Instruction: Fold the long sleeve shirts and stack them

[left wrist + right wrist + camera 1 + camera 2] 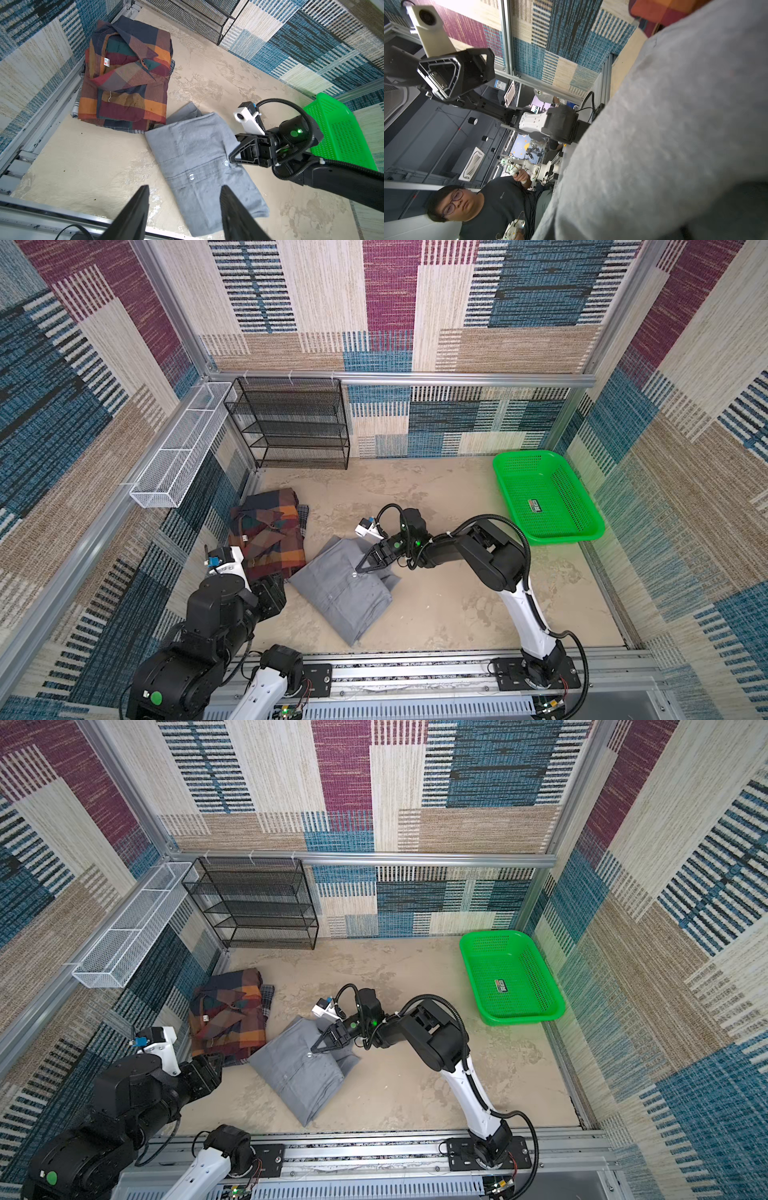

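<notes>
While the left fingers (135, 212) hang released, the right fingers (239, 153) pinch the gray shirt (197, 149) beside the plaid shirt (128, 87)

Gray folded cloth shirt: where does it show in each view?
Top view: the gray folded cloth shirt lies near centre, under the right gripper's tip.
Top view: same spot.
Left wrist: past the open left gripper.
Right wrist: close up, blurred, filling much of the picture.
Shared landmark: orange-brown plaid cloth shirt beside it.

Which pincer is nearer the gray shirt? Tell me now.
Right. The right pincer is shut on the gray shirt by a button; the left pincer hangs open beside the shirt's edge, not touching it.
</notes>
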Controlling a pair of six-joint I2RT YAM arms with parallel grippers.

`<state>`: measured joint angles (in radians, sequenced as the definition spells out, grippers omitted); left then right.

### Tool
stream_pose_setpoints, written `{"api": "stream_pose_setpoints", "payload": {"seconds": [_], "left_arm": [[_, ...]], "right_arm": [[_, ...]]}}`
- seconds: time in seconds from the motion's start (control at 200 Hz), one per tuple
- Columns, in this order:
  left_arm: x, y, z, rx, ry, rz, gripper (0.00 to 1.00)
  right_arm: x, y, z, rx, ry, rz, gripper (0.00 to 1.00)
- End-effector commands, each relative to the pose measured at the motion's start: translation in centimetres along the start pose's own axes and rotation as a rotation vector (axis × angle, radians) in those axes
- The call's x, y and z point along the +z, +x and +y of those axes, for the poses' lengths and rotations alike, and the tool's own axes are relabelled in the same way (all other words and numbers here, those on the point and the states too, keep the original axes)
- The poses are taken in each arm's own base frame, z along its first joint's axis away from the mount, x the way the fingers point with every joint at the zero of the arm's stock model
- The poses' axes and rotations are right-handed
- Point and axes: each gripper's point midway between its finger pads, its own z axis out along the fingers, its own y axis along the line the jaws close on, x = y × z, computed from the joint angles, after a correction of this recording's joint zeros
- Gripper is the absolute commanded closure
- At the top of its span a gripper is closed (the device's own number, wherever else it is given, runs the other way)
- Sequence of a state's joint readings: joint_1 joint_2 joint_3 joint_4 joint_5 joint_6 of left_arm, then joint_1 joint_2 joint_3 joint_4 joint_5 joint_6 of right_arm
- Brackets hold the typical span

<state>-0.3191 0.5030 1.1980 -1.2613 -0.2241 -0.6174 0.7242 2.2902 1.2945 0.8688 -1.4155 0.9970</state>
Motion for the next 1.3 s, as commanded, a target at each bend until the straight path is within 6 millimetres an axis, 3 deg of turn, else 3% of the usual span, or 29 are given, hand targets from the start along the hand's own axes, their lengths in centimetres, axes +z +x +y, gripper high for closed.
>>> {"api": "stream_pose_setpoints", "payload": {"seconds": [0.0,0.22,0.436,0.521,0.591,0.741,0.856,1.057,1.292], "left_arm": [[0.4,0.5,0.1,0.0,-0.006,0.025,0.42],[0.8,0.8,0.1,-0.003,-0.011,0.039,0.42],[0.9,1.0,0.1,0.0,-0.009,0.047,0.42],[1.1,1.2,0.1,0.0,-0.014,0.056,0.42],[1.3,1.4,0.1,-0.003,-0.015,0.062,0.42],[1.3,1.4,0.1,0.001,-0.014,0.065,0.42],[1.4,1.5,0.1,0.003,-0.016,0.07,0.42],[1.5,1.6,0.1,0.003,-0.016,0.077,0.42],[1.8,1.9,0.1,0.001,-0.023,0.091,0.42]], "right_arm": [[0.3,-0.3,-2.2,-0.013,0.076,0.017,1.0],[0.1,-0.9,-5.8,-0.017,0.194,0.029,1.0],[-1.4,-1.3,-8.0,-0.014,0.263,0.004,1.0],[-1.8,-2.5,-8.1,-0.052,0.294,-0.002,1.0],[-1.9,-2.6,-8.5,-0.062,0.322,-0.005,0.94],[-2.6,-3.0,-9.7,-0.079,0.423,-0.011,0.7],[-3.1,-3.7,-9.5,-0.11,0.475,-0.014,0.61],[-5.3,-5.8,-8.3,-0.171,0.588,-0.049,0.53],[-7.8,-8.0,-7.7,-0.233,0.744,-0.065,0.5]]}}
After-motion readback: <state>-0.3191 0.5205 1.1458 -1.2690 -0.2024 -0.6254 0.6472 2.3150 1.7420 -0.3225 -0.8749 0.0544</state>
